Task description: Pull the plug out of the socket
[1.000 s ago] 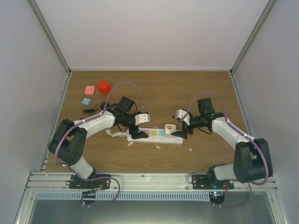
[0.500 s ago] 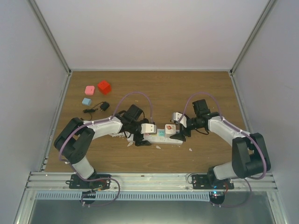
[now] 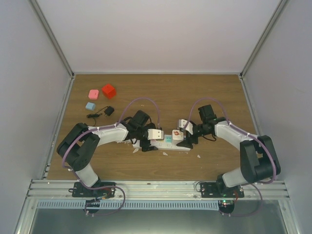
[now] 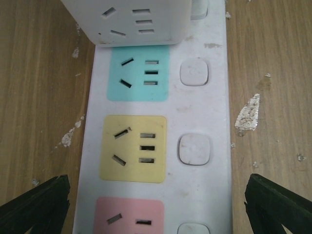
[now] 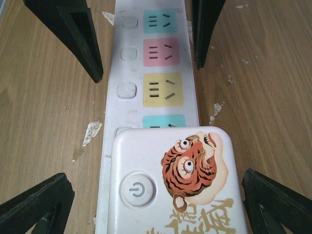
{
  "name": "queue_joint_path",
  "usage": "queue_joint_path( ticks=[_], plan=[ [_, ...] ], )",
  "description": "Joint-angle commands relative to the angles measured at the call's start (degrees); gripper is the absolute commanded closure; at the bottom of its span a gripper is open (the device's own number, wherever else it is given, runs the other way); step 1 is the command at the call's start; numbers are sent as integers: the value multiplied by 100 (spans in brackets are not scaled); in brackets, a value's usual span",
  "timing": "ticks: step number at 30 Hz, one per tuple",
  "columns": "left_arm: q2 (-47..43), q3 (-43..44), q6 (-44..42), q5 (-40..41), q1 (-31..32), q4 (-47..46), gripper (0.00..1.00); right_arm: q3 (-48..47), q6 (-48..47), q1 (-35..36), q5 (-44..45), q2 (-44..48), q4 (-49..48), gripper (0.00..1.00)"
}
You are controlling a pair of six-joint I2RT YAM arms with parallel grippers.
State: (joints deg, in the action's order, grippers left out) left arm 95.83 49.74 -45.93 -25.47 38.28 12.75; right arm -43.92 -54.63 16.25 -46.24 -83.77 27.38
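The socket [image 3: 165, 143], a long white power strip with pastel outlet faces, lies mid-table. A white cube plug [image 3: 177, 134] with a tiger sticker and a power button sits in its right end. My left gripper [image 3: 148, 145] is open and straddles the strip's left part; in the left wrist view [image 4: 156, 183] the fingertips [image 4: 36, 204] flank the strip [image 4: 204, 107], with the plug [image 4: 141, 19] ahead. My right gripper [image 3: 184, 140] is open around the plug; in the right wrist view [image 5: 155, 178] the fingertips [image 5: 278, 200] stand either side of the plug [image 5: 173, 185], not touching. The strip [image 5: 127, 68] runs ahead.
A red cube [image 3: 108, 90], a pink block [image 3: 92, 93] and a blue block [image 3: 90, 106] lie at the far left. A black adapter with cord [image 3: 106, 111] lies beside them. White flecks [image 4: 248, 114] dot the wooden table. Walls enclose three sides.
My left gripper moved right along the strip toward the plug and lowered over it. My right gripper lowered, settling around the plug.
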Motion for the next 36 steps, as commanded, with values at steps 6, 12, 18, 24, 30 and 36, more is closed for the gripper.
queue_joint_path(
  ticks=[6, 12, 18, 24, 30, 36],
  plan=[
    [131, -42, 131, 102, 73, -405, 2, 79, 69, 171, 188, -102, -196, 10],
    [209, -28, 137, 112, 74, -434, 6, 72, 140, 190, 224, -81, -237, 21],
    [301, -52, 74, 225, 83, -453, 12, 72, 181, 208, 154, -5, -261, 33],
    [341, -43, 46, 252, 100, -423, 25, 51, 235, 212, 87, 45, -287, 47],
    [394, -43, 14, 326, 100, -402, 36, -23, 344, 210, -109, 106, -262, 53],
    [485, 24, 9, 363, 100, -318, 42, -98, 438, 211, -300, 163, -222, 57]
  ],
)
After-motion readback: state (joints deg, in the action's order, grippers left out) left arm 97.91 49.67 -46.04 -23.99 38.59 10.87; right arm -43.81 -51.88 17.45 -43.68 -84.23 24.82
